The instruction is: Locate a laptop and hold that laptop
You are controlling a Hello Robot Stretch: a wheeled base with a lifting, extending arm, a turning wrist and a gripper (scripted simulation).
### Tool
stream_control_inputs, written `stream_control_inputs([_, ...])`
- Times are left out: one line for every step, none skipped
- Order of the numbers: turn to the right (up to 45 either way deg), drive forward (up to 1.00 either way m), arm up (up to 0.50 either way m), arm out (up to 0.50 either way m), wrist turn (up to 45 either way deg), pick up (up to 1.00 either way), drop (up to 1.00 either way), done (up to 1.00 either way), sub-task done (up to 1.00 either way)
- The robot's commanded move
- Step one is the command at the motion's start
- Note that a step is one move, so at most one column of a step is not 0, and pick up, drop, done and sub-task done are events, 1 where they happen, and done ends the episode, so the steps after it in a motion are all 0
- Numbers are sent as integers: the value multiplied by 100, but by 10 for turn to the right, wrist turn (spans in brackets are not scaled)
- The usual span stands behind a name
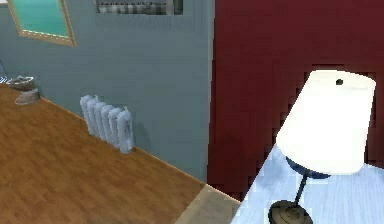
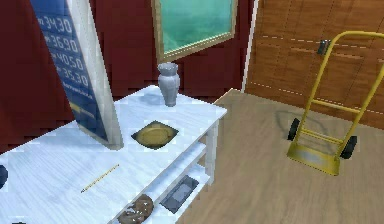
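A white table [image 2: 60, 160] with open shelves under its top stands in the arm side view's lower left. On one lower shelf lies a small dark flat thing [image 2: 181, 192]; I cannot tell what it is. A brownish round thing [image 2: 135, 210] sits beside it. On the tabletop are a grey vase [image 2: 168, 83], a shallow yellowish dish [image 2: 154, 134], a thin pencil-like stick [image 2: 100, 178] and a tall blue board with numbers [image 2: 75, 65].
A lamp with a white shade [image 1: 328, 120] stands on a pale tabletop [image 1: 255, 195] at the forward view's right. A white radiator [image 1: 107, 121] lines the blue-grey wall, with a bowl-like thing farther left. A yellow hand truck [image 2: 325, 100] stands before a wooden door [image 2: 300, 50].
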Motion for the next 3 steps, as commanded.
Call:
stream_control_inputs([0, 0, 0, 50, 0, 0, 0, 0, 0])
stream_control_inputs([0, 0, 0, 0, 450, 0, 0, 0, 0])
stream_control_inputs([0, 0, 0, 0, 450, 0, 0, 0, 0])
